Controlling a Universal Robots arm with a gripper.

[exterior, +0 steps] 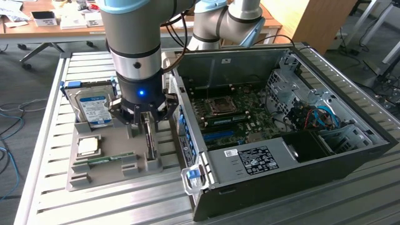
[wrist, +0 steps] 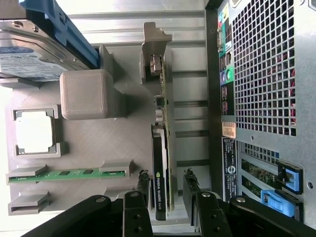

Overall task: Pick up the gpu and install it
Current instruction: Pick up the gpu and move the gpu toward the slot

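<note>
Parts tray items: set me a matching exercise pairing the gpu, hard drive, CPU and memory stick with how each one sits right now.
Things:
1. gpu
2. hard drive
3. CPU
4. memory stick

States:
A. lying flat in a square recess
B. standing on edge in its slot, straddled by the open gripper
C. standing upright in a blue carrier
D. laid lengthwise between two gray brackets

Pairs: 1-B; 2-C; 3-A; 4-D
</note>
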